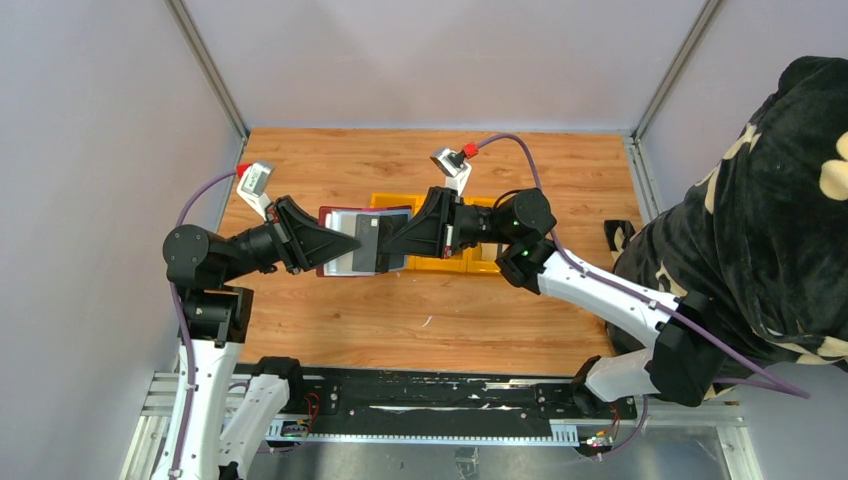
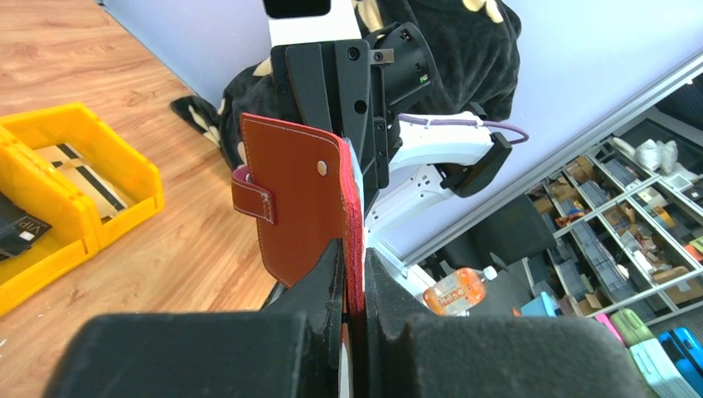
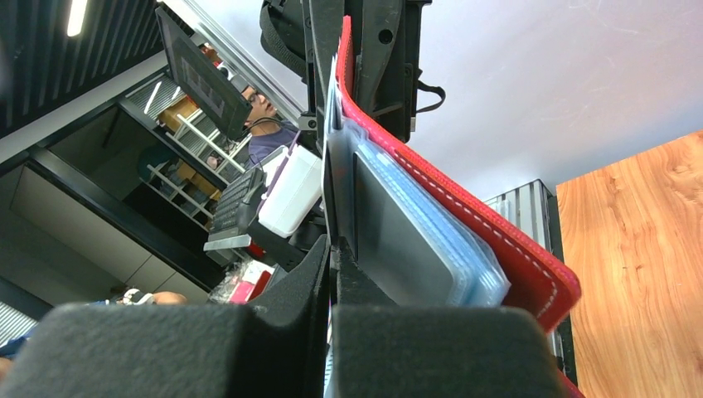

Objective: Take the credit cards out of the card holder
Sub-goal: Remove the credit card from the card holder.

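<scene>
The red card holder (image 1: 345,240) hangs open above the table between my two grippers. My left gripper (image 1: 352,243) is shut on the holder's red edge, seen close up in the left wrist view (image 2: 355,265), where the holder's brown-red cover (image 2: 298,199) and its closing tab (image 2: 253,195) stand upright. My right gripper (image 1: 385,243) comes in from the right and is shut (image 3: 330,249) on the thin edge of a dark credit card (image 1: 372,240) at the holder's lining. Another grey card (image 3: 398,240) sits in the blue sleeves (image 3: 477,269) beside the red cover (image 3: 514,249).
A yellow bin (image 1: 470,262) lies on the wooden table under the right arm. In the left wrist view the bin (image 2: 124,166) holds a dark card (image 2: 21,228) and another card (image 2: 79,170). A dark patterned blanket is draped at the right.
</scene>
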Controlling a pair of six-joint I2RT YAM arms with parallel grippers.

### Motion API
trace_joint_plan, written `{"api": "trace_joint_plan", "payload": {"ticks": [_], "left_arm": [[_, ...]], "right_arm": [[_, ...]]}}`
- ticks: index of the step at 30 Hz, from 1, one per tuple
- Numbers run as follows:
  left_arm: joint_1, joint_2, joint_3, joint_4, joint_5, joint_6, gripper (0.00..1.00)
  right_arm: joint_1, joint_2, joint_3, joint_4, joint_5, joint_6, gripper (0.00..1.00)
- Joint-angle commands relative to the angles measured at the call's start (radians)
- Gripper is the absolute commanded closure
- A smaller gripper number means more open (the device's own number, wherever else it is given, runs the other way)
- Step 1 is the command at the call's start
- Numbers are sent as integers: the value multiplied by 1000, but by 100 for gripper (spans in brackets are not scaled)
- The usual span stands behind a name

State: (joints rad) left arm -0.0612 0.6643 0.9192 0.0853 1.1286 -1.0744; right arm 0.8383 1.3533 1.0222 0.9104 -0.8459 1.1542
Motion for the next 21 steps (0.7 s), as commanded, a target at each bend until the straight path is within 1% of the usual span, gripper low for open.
{"api": "trace_joint_plan", "payload": {"ticks": [1,3,4,5,7,8,10,12,13,14,15,16,18,19,21], "left_arm": [[-4,-7,35,39,31,-11,98],[-4,-6,35,39,27,-11,98],[-3,-8,36,38,27,-12,98],[-3,-8,36,38,26,-12,99],[-3,-10,36,39,20,-12,100],[-3,-11,37,39,17,-12,100],[-3,-10,37,38,9,-10,100],[-3,-7,39,28,3,-3,100],[-3,-6,42,17,0,7,100],[-3,-5,45,8,-1,14,100],[-4,-3,52,-1,-3,21,100],[-3,-1,55,-6,-3,25,100],[-3,1,66,-17,-3,34,100],[-3,3,70,-21,-3,40,100],[-4,4,78,-33,-4,53,100]], "right_arm": [[-22,-36,-16,19,19,-20,100],[-22,-34,-12,19,16,-18,100],[-22,-33,-9,22,16,-13,98],[-21,-29,-6,29,15,-3,92],[-20,-18,4,69,17,29,74],[-18,-9,8,91,19,45,68],[-14,10,19,135,24,76,63],[-8,30,31,172,24,100,62],[-5,38,38,182,23,106,63],[-3,47,43,189,22,110,68],[-1,52,48,189,19,114,77],[-2,55,48,191,15,116,82],[-4,49,41,186,6,112,96],[-8,41,34,173,3,103,100],[-25,13,17,128,-8,74,100]]}}
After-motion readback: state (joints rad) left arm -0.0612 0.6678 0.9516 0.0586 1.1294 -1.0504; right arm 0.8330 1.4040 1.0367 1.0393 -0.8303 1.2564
